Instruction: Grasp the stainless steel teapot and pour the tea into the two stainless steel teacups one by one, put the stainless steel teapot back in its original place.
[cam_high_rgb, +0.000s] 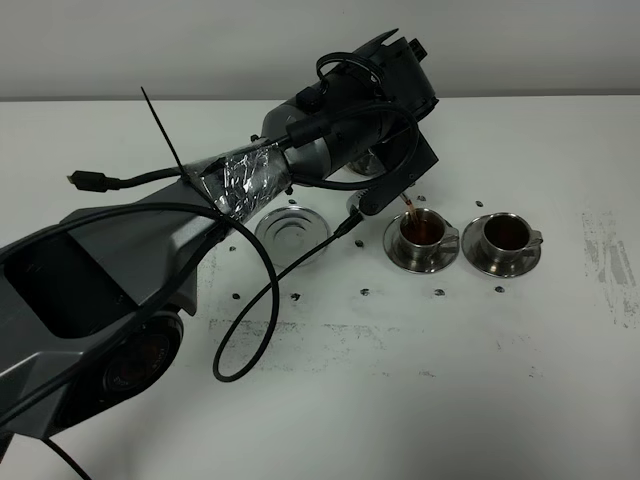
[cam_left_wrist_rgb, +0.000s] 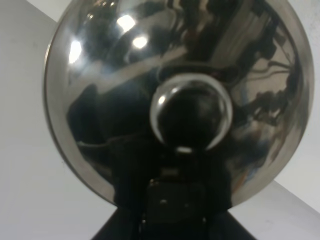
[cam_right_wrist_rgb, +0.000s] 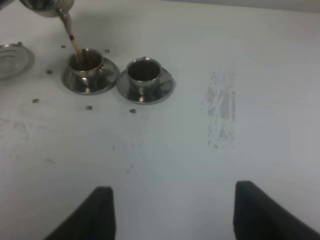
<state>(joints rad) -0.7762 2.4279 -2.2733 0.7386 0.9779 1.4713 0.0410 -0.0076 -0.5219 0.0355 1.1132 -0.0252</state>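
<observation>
My left gripper (cam_high_rgb: 385, 185) is shut on the stainless steel teapot (cam_left_wrist_rgb: 175, 95), whose domed, knobbed lid fills the left wrist view. The pot is tilted, and its thin spout (cam_right_wrist_rgb: 65, 20) drops a stream of tea (cam_right_wrist_rgb: 74, 45) into the left teacup (cam_high_rgb: 421, 231), which stands on its saucer. In the exterior view my arm hides most of the pot. The right teacup (cam_high_rgb: 507, 234) holds dark tea on its own saucer. The round steel dish (cam_high_rgb: 290, 225), the original place, lies bare to the left of the cups. My right gripper (cam_right_wrist_rgb: 172, 215) is open over bare table, well short of the cups.
Small dark dots (cam_high_rgb: 438, 292) speckle the white table around the cups and dish. A scuffed grey patch (cam_high_rgb: 612, 262) marks the right side. A black cable (cam_high_rgb: 245, 340) loops down from my left arm over the table's middle.
</observation>
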